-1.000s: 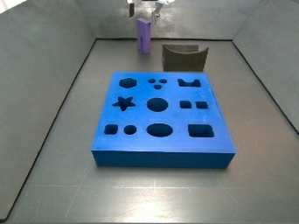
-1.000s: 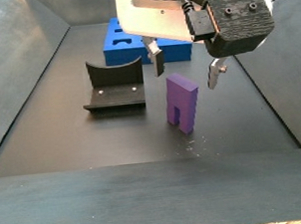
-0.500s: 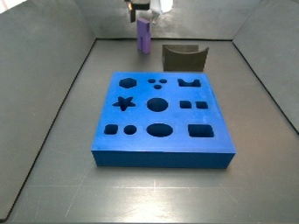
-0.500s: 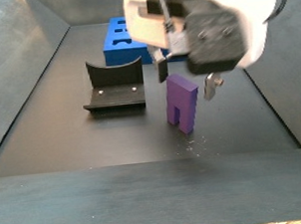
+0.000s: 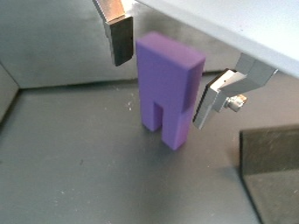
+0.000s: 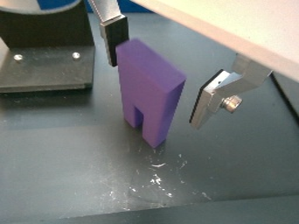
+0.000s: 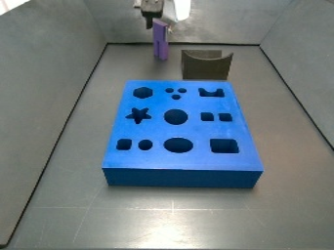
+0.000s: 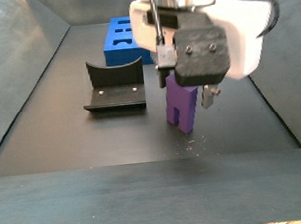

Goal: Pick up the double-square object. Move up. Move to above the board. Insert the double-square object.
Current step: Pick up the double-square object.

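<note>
I've brought the gripper (image 5: 163,74) down around the peg (image 5: 167,87); its jaws are spread, one finger (image 6: 112,39) on each side, not gripping. The peg stands upright on the floor beside the fixture (image 8: 115,87), beyond the board (image 7: 181,132).

Both side views face opposite ends; wrist views look down closely, sharing the gripper (image 5: 170,74)

the double-square object (image 5: 170,83), a lilac matte peg with a notched foot, stands upright on the floor beyond the board's far end, between the parted fingers of the gripper (image 5: 163,74). the board (image 7: 183,127), bright blue with shaped cut-outs, lies flat.
</note>
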### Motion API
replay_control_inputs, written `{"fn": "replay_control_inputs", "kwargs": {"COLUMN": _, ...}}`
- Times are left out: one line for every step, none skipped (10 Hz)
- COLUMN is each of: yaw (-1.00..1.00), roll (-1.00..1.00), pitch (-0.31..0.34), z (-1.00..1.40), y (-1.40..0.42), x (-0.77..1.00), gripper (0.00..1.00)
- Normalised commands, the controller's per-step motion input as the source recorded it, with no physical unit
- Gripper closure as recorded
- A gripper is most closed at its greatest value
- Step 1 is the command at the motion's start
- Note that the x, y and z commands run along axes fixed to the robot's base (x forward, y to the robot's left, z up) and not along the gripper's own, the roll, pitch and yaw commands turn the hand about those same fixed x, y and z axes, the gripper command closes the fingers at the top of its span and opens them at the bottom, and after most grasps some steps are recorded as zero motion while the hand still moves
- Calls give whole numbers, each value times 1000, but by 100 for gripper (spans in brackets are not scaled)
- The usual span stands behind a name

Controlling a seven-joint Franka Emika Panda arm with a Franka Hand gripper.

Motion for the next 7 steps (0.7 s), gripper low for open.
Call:
{"fn": "replay_control_inputs", "kwargs": {"yaw": -180, "roll": 289, "pitch": 0, "z": -480, "y": 0, "x": 31, "gripper": 0}}
{"fn": "replay_control_inputs", "kwargs": {"yaw": -151, "roll": 129, "pitch": 0, "z": -297, "y": 51, "x": 57, "gripper": 0}}
{"fn": "replay_control_inputs", "kwargs": {"yaw": 0, "roll": 0, "pitch": 0, "z": 0, "y": 0, "x": 49, "gripper": 0}}
{"fn": "replay_control_inputs", "kwargs": {"yaw": -26, "roll": 0, "pitch": 69, "z": 43, "y": 146, "x": 60, "gripper": 0}}
{"fn": "replay_control_inputs", "kwargs": {"yaw": -14, "roll": -3, "pitch": 54, "z": 0, "y": 120, "x": 0, "gripper": 0}}
{"fn": "replay_control_inputs", "kwargs": {"yaw": 0, "roll": 0, "pitch": 0, "z": 0, "y": 0, "x": 0, "gripper": 100}}
{"fn": "replay_control_inputs", "kwargs": {"yaw": 0, "roll": 0, "pitch": 0, "z": 0, "y": 0, "x": 0, "gripper": 100}}
